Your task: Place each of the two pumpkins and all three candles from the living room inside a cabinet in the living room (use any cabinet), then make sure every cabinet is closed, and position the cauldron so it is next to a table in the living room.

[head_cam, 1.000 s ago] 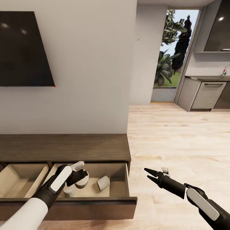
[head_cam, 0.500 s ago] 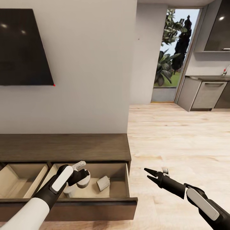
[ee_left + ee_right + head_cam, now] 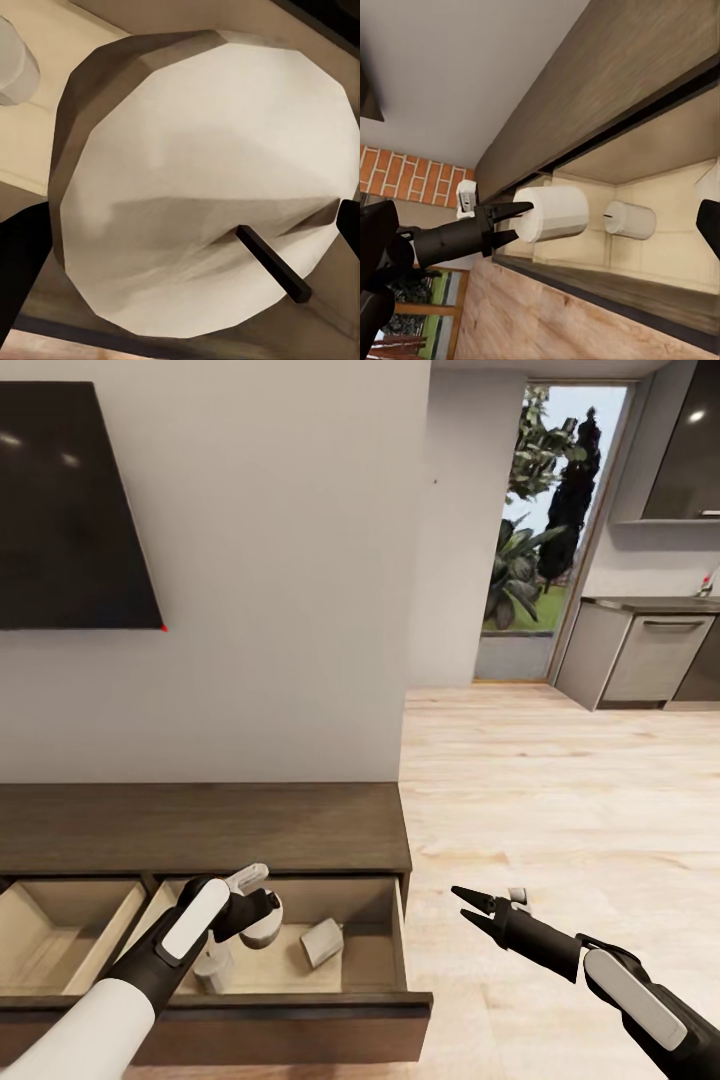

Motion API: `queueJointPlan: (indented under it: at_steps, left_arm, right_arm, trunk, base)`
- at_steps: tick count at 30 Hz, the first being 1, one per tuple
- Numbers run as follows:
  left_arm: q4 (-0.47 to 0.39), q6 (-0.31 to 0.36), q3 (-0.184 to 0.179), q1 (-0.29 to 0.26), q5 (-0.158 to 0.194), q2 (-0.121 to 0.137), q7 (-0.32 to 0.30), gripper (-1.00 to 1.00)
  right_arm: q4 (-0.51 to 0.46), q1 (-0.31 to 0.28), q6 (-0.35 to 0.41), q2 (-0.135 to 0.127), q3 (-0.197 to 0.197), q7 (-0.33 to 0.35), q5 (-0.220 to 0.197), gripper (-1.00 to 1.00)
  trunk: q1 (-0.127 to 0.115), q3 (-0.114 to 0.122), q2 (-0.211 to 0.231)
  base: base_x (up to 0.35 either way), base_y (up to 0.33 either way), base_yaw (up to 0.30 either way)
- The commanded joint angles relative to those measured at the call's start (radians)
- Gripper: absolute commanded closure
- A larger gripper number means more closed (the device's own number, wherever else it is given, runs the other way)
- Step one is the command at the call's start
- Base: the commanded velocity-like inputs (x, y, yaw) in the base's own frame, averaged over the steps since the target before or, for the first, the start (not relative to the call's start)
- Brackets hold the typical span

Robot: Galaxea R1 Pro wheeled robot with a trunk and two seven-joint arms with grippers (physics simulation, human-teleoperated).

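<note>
The dark-brown cabinet [image 3: 200, 825] stands against the wall with two drawers pulled out. My left gripper [image 3: 258, 905] hovers over the right-hand drawer, shut on a pale candle [image 3: 264, 932]; in the left wrist view this candle [image 3: 202, 187] sits between the fingers. A second candle [image 3: 215, 967] stands upright in that drawer, and a third candle [image 3: 320, 942] lies on its side there. The right wrist view shows the held candle [image 3: 551, 214] and the upright candle [image 3: 630, 219]. My right gripper [image 3: 468, 908] is open and empty, above the floor to the right of the cabinet. Pumpkins and cauldron are out of view.
A black TV [image 3: 70, 510] hangs on the wall above the cabinet. Light wooden floor [image 3: 550, 810] stretches right toward a glass door [image 3: 540, 530] with plants outside and grey kitchen units [image 3: 650, 655]. The left drawer [image 3: 60, 930] is open.
The whole view has shifted slightly, so the camera moved. Both arms hold the same pose, and the left gripper still holds the candle over the drawer.
</note>
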Motion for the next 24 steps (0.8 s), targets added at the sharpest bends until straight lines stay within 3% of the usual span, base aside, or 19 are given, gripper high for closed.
queueJointPlan:
  at_steps: [1,13,24]
  left_arm:
    - [-0.002,-0.001,-0.004,-0.001,0.010,0.001,0.011,1.00]
    - [-0.001,-0.001,-0.005,-0.001,0.010,0.001,0.011,1.00]
    - [-0.003,-0.001,-0.004,-0.001,0.010,0.001,0.011,1.00]
  right_arm:
    - [0.000,-0.001,0.004,-0.001,0.003,0.000,-0.009,-1.00]
    - [0.001,-0.001,0.003,-0.002,0.003,0.000,-0.009,-1.00]
    - [0.007,-0.001,0.003,-0.002,0.003,0.000,-0.009,-1.00]
  trunk:
    - [0.000,-0.001,0.000]
    - [0.000,-0.001,0.000]
    - [0.008,-0.007,-0.014]
  base:
    - [0.084,-0.004,0.000]
    - [0.174,0.000,0.000]
    - [0.017,0.000,0.000]
